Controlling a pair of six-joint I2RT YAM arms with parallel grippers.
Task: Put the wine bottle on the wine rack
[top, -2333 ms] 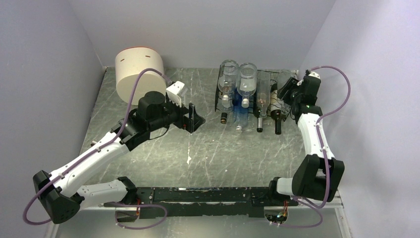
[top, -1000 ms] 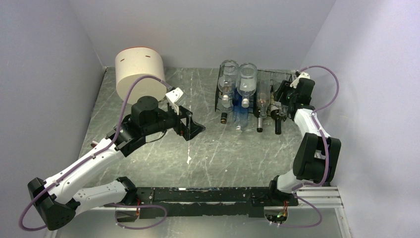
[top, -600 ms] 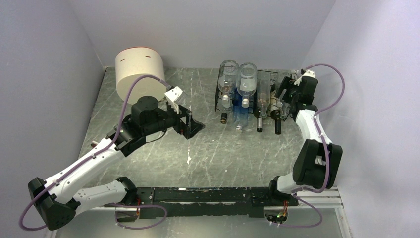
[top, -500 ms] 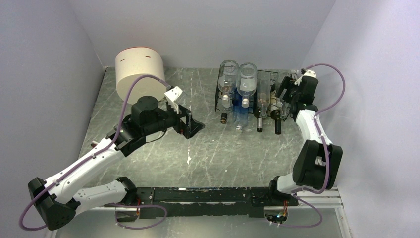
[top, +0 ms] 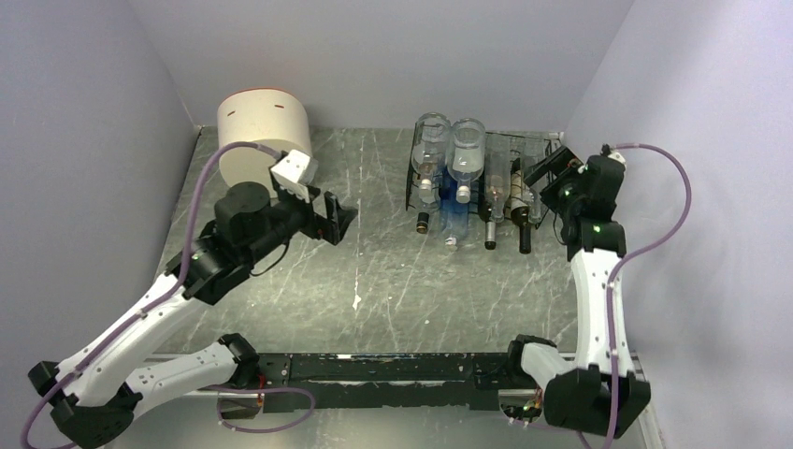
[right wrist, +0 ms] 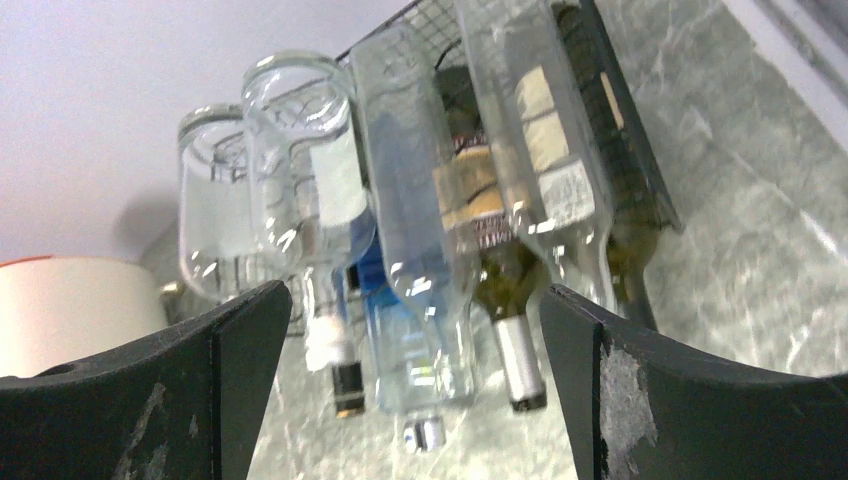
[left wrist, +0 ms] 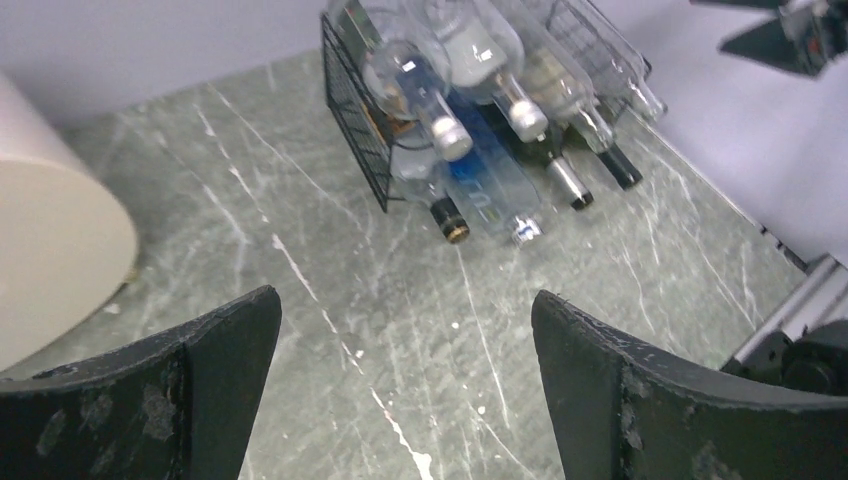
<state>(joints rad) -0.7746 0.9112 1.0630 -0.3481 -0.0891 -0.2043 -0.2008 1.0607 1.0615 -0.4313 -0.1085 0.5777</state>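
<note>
The wine rack [left wrist: 352, 125] is seen at upper centre-right of the top view, filled with lying bottles; the clear wine bottle [right wrist: 525, 120] is laid on top at the rack's right end; the right gripper [right wrist: 415, 292] is held just beside it, fingers spread apart, off the glass; the left gripper [left wrist: 405, 300], likewise spread wide, is raised near the cream container [top: 262, 131] at upper left.

A robotics lab cell is indicated: the marbled worktop [top: 374, 281] is boxed in by bare lilac walls [top: 374, 56], a left arm [top: 140, 318] and a right arm [top: 598, 281] are bolted to a black rail [top: 393, 367] at its near edge, and props are staged, a cream cylinder [top: 262, 131] at the far-left corner and a wine rack [left wrist: 355, 130] toward the far-right corner.
</note>
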